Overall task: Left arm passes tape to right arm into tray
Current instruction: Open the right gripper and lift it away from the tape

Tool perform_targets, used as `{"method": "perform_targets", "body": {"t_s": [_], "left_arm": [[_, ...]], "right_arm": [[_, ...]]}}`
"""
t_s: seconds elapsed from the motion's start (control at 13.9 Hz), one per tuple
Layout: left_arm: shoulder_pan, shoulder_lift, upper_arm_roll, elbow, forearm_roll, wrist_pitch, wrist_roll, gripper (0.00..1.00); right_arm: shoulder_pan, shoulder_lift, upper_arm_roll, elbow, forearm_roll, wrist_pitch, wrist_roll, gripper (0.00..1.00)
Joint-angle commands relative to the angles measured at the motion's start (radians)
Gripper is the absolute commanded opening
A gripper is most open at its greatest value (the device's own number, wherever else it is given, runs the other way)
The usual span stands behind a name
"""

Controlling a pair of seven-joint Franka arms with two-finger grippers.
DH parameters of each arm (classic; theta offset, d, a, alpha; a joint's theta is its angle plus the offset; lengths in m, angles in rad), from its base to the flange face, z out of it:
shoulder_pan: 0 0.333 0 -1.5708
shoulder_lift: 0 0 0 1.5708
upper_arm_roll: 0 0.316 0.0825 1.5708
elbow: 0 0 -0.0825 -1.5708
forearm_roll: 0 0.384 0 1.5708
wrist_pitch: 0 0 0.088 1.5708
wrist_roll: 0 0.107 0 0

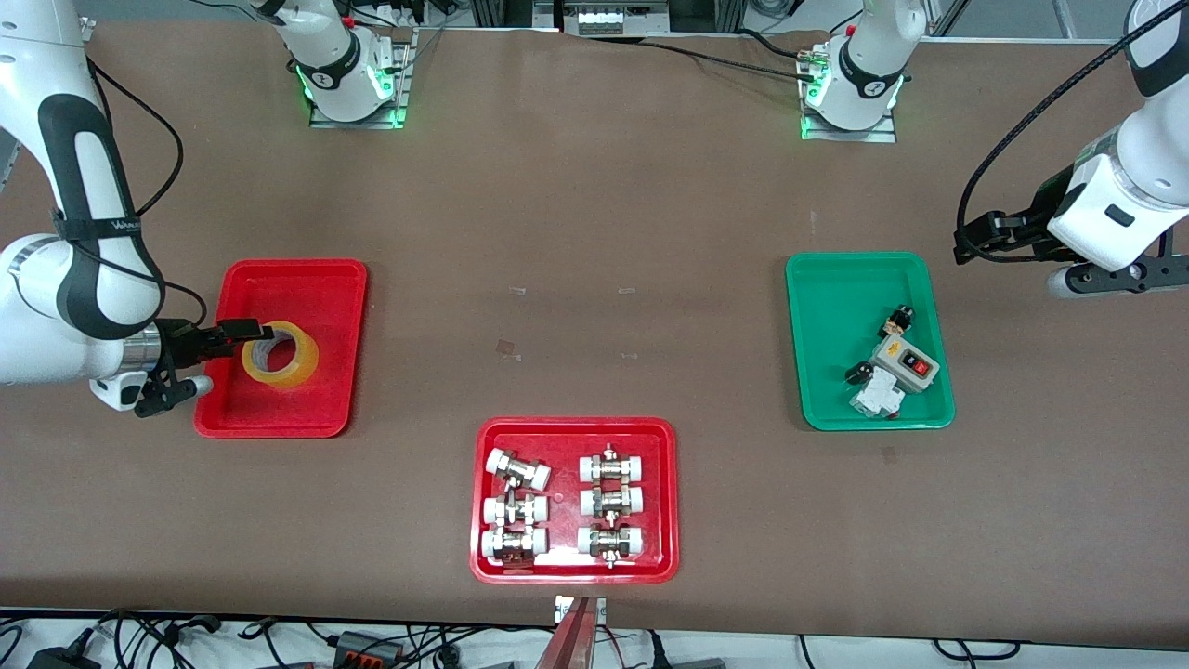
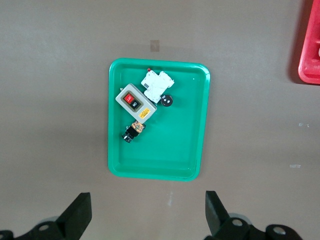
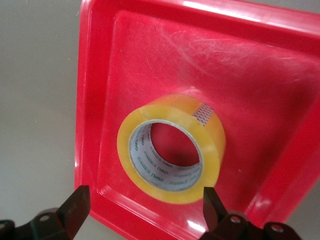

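The yellow tape roll (image 1: 280, 355) rests in the plain red tray (image 1: 279, 283) toward the right arm's end of the table. It also shows in the right wrist view (image 3: 172, 147), inside the tray (image 3: 150, 60). My right gripper (image 1: 253, 340) is low over the tray's edge beside the roll. In its wrist view the right gripper (image 3: 145, 202) is open, its fingers wide apart and clear of the tape. My left gripper (image 1: 966, 243) is up over the bare table beside the green tray. It is open and empty (image 2: 147, 200).
A green tray (image 1: 836, 288) holds a grey switch box (image 1: 906, 360) and small electrical parts; it shows in the left wrist view (image 2: 170, 155). A second red tray (image 1: 576, 432) with white-capped metal fittings lies nearest the front camera.
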Motion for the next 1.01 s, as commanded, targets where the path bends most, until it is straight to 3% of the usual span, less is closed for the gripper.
{"method": "perform_targets", "body": {"t_s": [0.0, 0.22, 0.58, 0.94], "left_arm": [[0.01, -0.01, -0.003, 0.002, -0.01, -0.013, 0.003, 1.0], [0.01, -0.011, -0.003, 0.004, -0.01, -0.013, 0.005, 1.0], [0.01, -0.01, -0.003, 0.004, -0.01, -0.012, 0.008, 1.0], [0.01, -0.011, -0.003, 0.004, -0.01, -0.013, 0.008, 1.0]], "right_arm": [[0.016, -0.055, 0.0, -0.017, -0.05, -0.022, 0.054, 1.0], [0.083, -0.147, 0.0, 0.012, -0.142, -0.031, 0.2, 1.0], [0.161, -0.218, 0.005, 0.156, -0.234, -0.141, 0.519, 1.0], [0.142, -0.22, -0.003, 0.362, -0.234, -0.281, 0.507, 1.0]]}}
